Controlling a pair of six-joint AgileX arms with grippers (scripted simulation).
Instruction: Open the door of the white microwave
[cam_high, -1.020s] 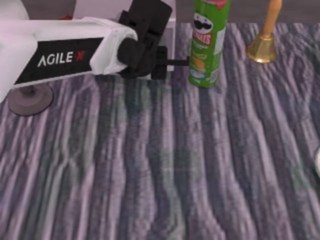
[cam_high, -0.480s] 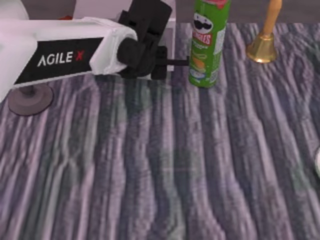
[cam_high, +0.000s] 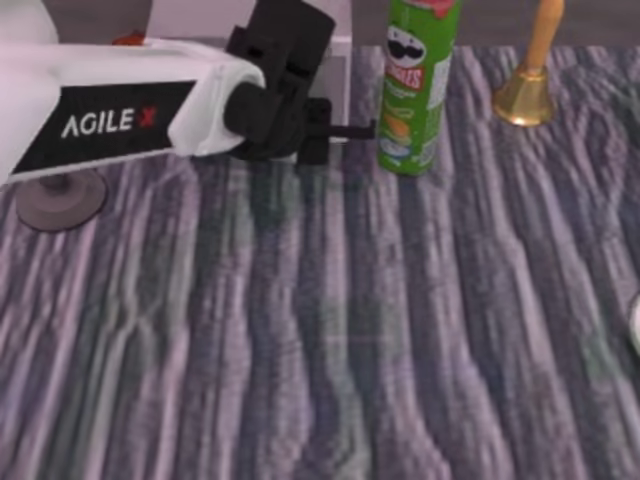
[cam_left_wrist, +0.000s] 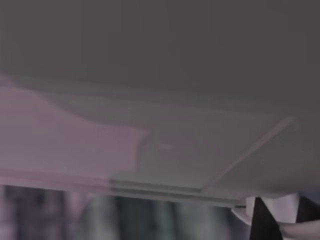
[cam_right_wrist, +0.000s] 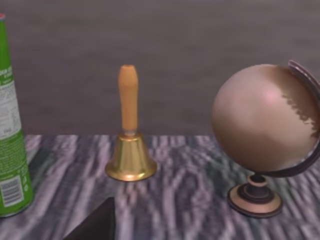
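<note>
The white microwave stands at the table's far edge, mostly hidden under my left arm. A white strip of its door shows just right of the black wrist. My left gripper reaches along the microwave's front towards the green can. In the left wrist view the door's grey window fills the picture at very close range. There my left gripper has dark fingers closed on a white edge piece of the door. My right gripper is out of the top view; only one dark fingertip shows.
A green Pringles can stands just right of the left gripper's fingers, and a brass bell is farther right. The right wrist view also shows a copper globe. A grey round base sits at the left.
My left arm and gripper have shifted slightly to the left and towards the near edge. The can and bell have not moved.
</note>
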